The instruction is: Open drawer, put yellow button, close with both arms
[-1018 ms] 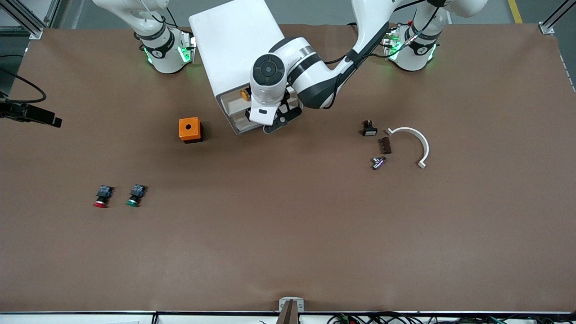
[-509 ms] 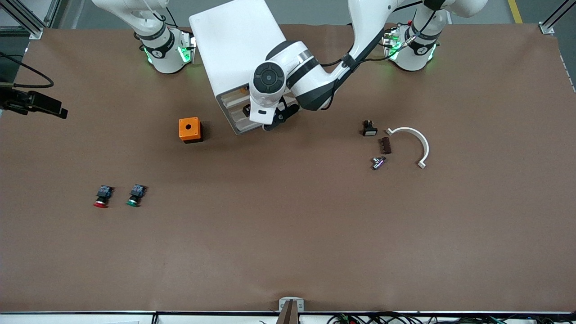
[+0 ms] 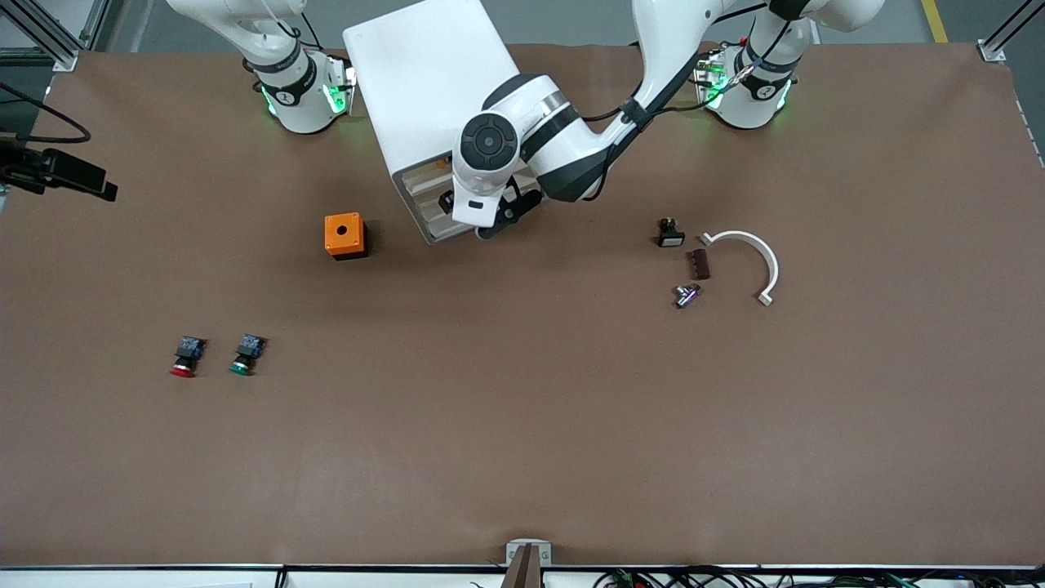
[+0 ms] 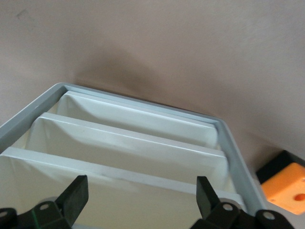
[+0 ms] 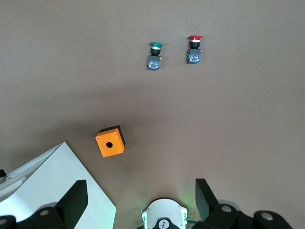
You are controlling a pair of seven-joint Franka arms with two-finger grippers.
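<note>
Left gripper [image 4: 138, 200] against drawer [image 4: 119, 188]

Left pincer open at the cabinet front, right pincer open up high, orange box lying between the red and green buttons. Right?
Not quite. The orange box sits beside the cabinet, farther from the front camera than the red button and green button, not between them; the front view shows it. The rest holds.

— What is lost from sight in the front view?

— The left arm's white wrist covers most of the round-edged white cabinet's [image 3: 424, 90] cream drawer fronts, and only an orange speck, perhaps the yellow-capped push button [image 3: 442, 163], peeps out at upper centre.

— And the wrist views?

— Both cut their black finger bases off at the bottom edge.
</note>
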